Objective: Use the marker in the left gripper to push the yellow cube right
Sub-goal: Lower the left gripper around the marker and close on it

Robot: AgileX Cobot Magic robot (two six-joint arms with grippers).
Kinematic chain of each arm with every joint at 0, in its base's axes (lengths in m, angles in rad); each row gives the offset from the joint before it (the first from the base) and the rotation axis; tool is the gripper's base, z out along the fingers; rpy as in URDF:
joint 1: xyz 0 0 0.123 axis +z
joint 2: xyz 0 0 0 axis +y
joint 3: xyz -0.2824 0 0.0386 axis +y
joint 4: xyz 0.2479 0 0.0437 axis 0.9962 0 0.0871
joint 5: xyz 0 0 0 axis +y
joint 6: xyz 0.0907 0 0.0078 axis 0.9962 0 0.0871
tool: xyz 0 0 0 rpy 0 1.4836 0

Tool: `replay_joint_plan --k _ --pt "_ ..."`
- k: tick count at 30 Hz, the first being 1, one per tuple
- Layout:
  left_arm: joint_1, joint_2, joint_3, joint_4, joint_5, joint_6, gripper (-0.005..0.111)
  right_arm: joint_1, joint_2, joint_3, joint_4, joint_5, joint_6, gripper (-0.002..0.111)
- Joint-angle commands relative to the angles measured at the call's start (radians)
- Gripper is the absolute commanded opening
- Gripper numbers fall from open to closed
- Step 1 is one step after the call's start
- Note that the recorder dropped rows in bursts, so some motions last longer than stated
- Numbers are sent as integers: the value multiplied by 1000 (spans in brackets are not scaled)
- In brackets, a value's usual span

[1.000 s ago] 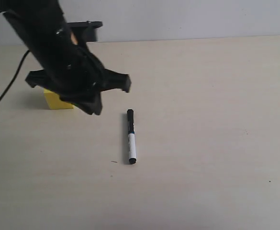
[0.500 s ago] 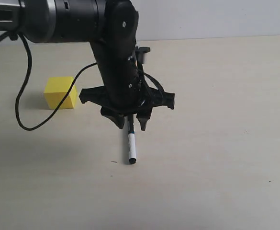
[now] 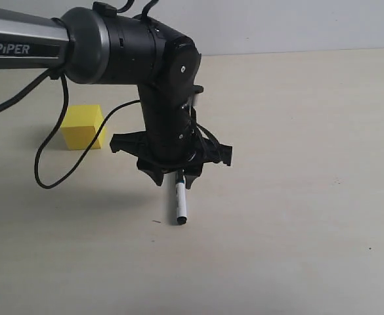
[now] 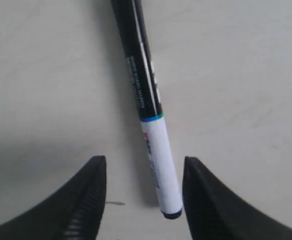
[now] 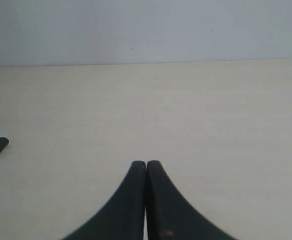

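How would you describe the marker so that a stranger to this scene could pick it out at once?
Start at the pale table and follow the big grey arm down to its black pincer. Lying flat under its open jaws is the marker: slim, white barrel, long black cap, unlike the blocky yellow cube off to one side.

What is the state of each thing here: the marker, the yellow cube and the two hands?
marker: lying flat on the table, not gripped.
yellow cube: resting on the table, untouched, apart from the marker.
left hand: open, lowered with one finger on each side of the marker.
right hand: shut, holding nothing.
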Motion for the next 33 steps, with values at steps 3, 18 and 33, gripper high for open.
replay_joint_plan --k 3,18,33 --pt "-5 32 -7 34 -22 -32 47 -8 -6 4 -1 -9 -4 0" --pt "-36 43 -7 39 -72 -46 47 -8 -6 4 -1 -13 -4 0" --pt "-36 43 -7 41 -82 -73 47 -8 -6 4 -1 -13 -4 0"
